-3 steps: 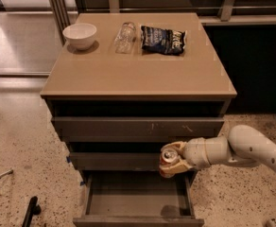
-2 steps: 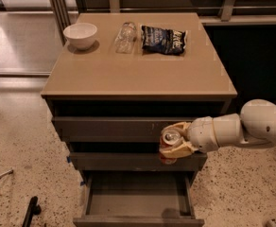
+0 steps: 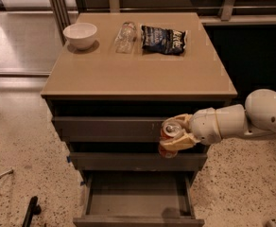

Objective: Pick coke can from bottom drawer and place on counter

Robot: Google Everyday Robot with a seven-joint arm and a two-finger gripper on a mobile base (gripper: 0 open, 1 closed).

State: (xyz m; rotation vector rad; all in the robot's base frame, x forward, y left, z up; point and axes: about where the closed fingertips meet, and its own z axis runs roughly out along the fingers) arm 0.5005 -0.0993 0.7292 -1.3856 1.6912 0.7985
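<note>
My gripper [image 3: 176, 134] is shut on the coke can [image 3: 168, 137], a red-brown can with a silver top, held upright in front of the upper drawers. It hangs below the counter's front edge and above the bottom drawer [image 3: 138, 200], which is pulled open and shows a flat grey interior with nothing in it. The white arm reaches in from the right. The counter [image 3: 138, 72] is the tan top slab of the grey cabinet.
On the counter's back part stand a white bowl [image 3: 80, 34], a clear plastic bottle lying down [image 3: 125, 37] and a dark chip bag [image 3: 164, 39]. Speckled floor surrounds the cabinet. A black object [image 3: 30, 212] lies on the floor at lower left.
The gripper has risen with the can from just above the open bottom drawer to the level of the upper drawers, and the arm has lifted with it.
</note>
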